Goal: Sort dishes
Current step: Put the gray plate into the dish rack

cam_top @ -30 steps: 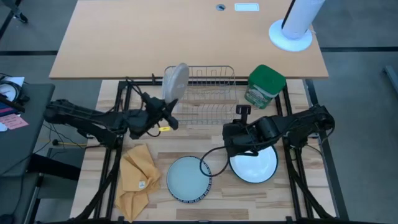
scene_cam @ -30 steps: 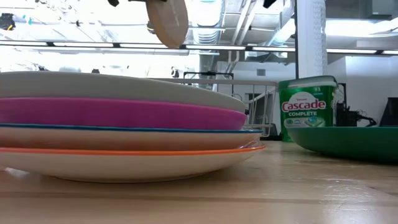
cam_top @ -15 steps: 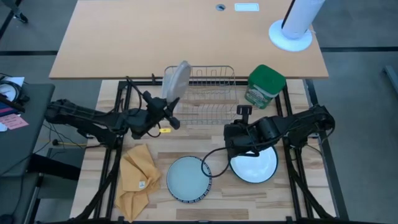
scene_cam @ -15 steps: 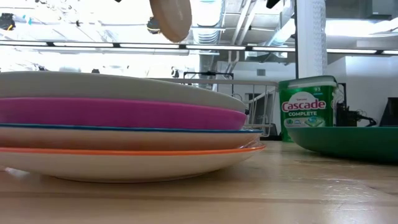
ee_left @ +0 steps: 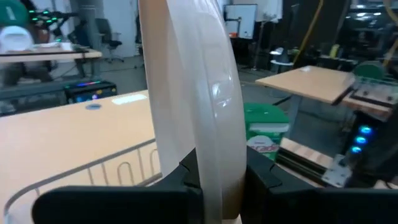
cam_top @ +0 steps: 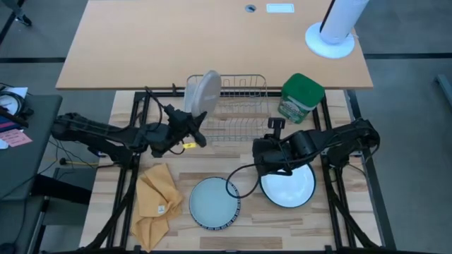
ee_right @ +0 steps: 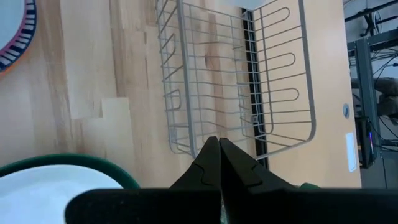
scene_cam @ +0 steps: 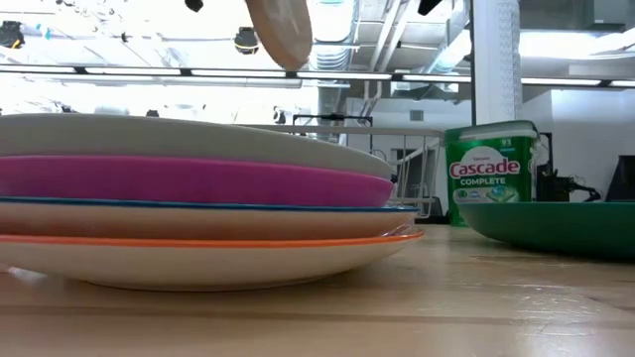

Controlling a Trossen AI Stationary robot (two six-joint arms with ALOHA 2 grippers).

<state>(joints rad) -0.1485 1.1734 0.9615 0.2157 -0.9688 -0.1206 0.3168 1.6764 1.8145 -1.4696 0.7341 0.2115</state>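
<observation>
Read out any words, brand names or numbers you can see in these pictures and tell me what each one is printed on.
"Cascade" on the green canister, red letters, low view.
"COMPLETE" just below it on the same label.
Small print at the label's top and bottom: too small to read.
Canister label in the left wrist view: blurred, only part of "Cascade" readable.
Tag on the yellow cloth: too small to read.
No text on the plates.

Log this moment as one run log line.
left hand: shut on grey plate, upright over rack | right hand: shut, empty, above white plate
</observation>
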